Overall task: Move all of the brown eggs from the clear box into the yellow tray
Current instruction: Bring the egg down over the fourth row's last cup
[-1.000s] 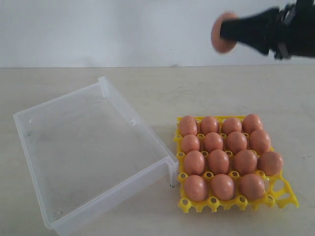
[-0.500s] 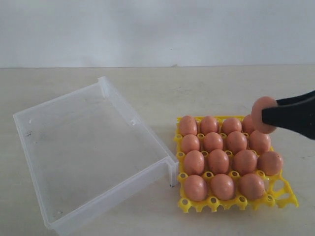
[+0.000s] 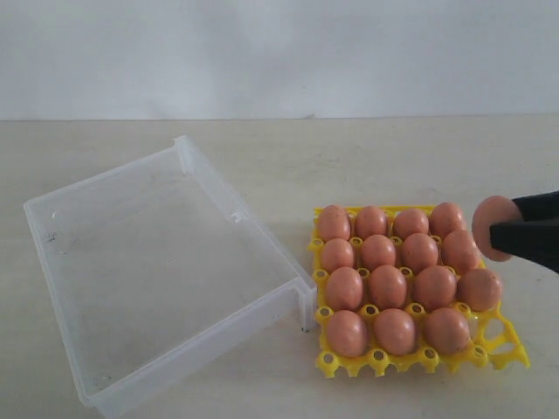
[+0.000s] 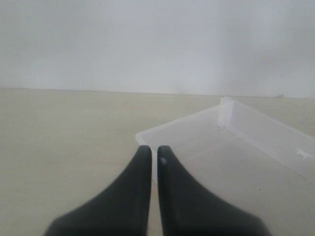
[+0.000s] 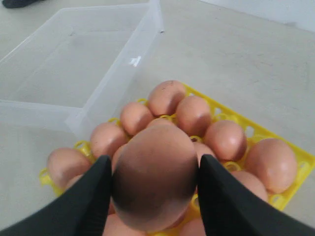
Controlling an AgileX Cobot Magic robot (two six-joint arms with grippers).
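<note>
The yellow tray (image 3: pixel 509 352) sits on the right of the table, and several brown eggs (image 3: pixel 387 286) fill most of its cells. Its front right corner cell stands open. My right gripper (image 3: pixel 500 234) comes in from the right edge, shut on one brown egg (image 3: pixel 491 225) that hangs just above the tray's right side. In the right wrist view this egg (image 5: pixel 155 179) sits between the black fingers (image 5: pixel 93 196) of the right gripper (image 5: pixel 155 162), over the filled tray (image 5: pixel 256 132). The clear box (image 3: pixel 203 342) on the left holds no eggs. My left gripper (image 4: pixel 154 151) is shut on nothing, held up away from the clear box (image 4: pixel 147 132).
The clear box's near right corner almost touches the tray's left edge. A pale tabletop (image 3: pixel 367 157) stretches behind both, up to a white wall (image 3: pixel 279 52).
My right gripper has carried the egg down from high at the back right to just above the tray's right side. The eggs in the tray and the box have not moved.
</note>
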